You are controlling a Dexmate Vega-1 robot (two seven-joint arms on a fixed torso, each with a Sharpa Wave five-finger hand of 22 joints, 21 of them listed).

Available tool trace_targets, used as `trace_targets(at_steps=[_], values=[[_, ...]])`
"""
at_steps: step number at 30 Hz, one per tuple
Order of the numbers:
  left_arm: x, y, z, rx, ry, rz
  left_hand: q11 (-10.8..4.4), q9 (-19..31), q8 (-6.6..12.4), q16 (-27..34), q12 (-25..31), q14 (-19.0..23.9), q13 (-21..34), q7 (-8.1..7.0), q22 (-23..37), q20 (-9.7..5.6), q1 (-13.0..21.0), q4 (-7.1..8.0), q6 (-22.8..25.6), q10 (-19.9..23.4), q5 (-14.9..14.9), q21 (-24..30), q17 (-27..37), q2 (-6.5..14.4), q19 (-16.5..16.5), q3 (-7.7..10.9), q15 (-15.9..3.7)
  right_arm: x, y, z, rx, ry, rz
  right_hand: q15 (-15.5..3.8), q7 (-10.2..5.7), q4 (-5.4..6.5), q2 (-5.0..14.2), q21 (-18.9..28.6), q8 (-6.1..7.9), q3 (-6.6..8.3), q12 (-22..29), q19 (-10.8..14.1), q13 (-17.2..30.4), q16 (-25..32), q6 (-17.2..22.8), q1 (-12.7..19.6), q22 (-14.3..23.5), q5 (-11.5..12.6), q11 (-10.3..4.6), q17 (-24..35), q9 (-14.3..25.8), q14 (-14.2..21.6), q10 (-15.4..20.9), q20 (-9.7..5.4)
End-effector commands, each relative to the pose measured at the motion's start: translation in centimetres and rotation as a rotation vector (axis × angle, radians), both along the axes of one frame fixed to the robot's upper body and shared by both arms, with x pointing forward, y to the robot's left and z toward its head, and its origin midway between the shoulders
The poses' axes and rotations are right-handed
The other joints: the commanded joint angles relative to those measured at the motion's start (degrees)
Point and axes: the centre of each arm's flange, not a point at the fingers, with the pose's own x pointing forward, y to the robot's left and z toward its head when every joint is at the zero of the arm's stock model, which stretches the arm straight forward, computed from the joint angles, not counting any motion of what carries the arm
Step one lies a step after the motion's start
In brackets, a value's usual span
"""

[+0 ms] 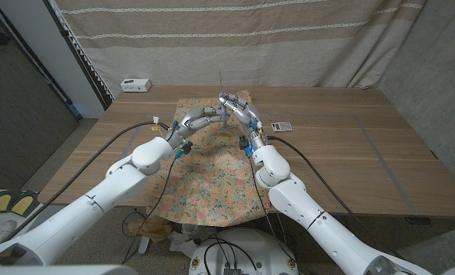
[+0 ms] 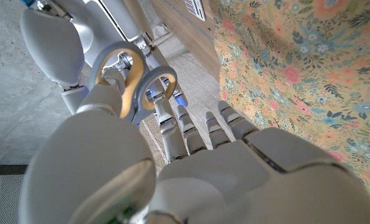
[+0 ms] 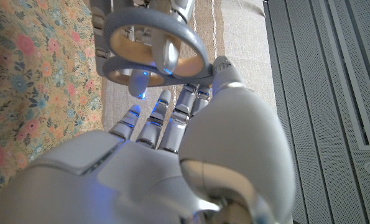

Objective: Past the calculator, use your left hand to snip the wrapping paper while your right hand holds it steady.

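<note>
1. Nearest the head camera are the two white arms, coming in from the bottom corners and meeting over the middle of the wooden table (image 1: pixel 365 137).
2. The wrapping paper (image 1: pixel 212 172), a large floral sheet, lies spread from the table's near edge, where it droops over, back to its far end under the hands. It looks thin, light and limp; it would likely buckle or slide under the blades unless pinned. The sensible hold is a flat press or a pinch just beside the cut line, near an edge.
3. The left hand (image 1: pixel 204 118) reaches in over the far part of the sheet. In the left wrist view its fingers (image 2: pixel 185 127) are threaded into the grey loop handles of the scissors (image 2: pixel 135 78), so it has hold of them; the blades are not clearly visible.
4. The right hand (image 1: pixel 238 107) stands beside it, gripping the scissors close to the handles in the right wrist view. It touches the scissors, not the paper.
5. The calculator (image 1: pixel 281 126), small and pale, lies just beside the paper's right edge, near the right hand. The cut is not yet evident.
</note>
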Motion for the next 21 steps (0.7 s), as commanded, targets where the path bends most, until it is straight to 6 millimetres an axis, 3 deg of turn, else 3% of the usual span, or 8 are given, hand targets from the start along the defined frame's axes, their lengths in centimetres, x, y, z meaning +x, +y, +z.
trace_targets(at_steps=[1,12,21], values=[[0.5,-0.3,-0.6,-0.010,0.009,-0.018,0.47,-0.1,-0.51,0.0,-0.3,-0.7,0.1,0.36,0.2,-3.09,0.4,0.66,0.4,-1.0,-0.1,0.2,0.4,1.1,-0.1,0.77,-5.97,0.0,0.1,0.1,0.057,0.016,0.015,-10.40,-7.50,0.02,1.53,0.3,0.43,-0.05,0.3,0.2,0.2,0.1,8.4,1.2,0.0,0.5,-7.80,0.1,0.1,0.6,8.9,0.66],[0.7,-1.0,-1.0,-0.030,0.011,-0.027,1.07,-0.5,-1.86,0.0,-0.2,-1.3,-0.2,-0.55,0.2,-2.99,0.1,1.70,-0.3,-2.2,-0.5,0.3,0.6,3.9,-0.3,1.78,-5.80,0.0,1.3,0.2,0.061,0.024,0.064,-10.48,-7.33,-0.13,1.48,0.3,0.39,-0.02,0.2,0.2,0.1,0.1,8.4,1.4,0.1,0.6,-7.75,0.0,0.1,0.6,9.0,0.46],[0.7,-1.3,-1.3,-0.040,0.013,-0.037,0.87,-0.6,-2.02,0.2,0.3,-0.7,-0.3,-1.08,0.2,-3.27,0.1,1.30,0.8,-1.5,-0.8,0.4,0.4,3.1,0.3,1.52,-6.27,0.0,1.7,0.1,0.055,0.034,0.078,-10.47,-7.25,-0.18,1.50,0.2,0.32,-0.02,0.1,0.0,0.1,0.1,8.3,1.5,0.1,0.7,-7.72,0.0,0.1,0.6,9.0,0.26]])
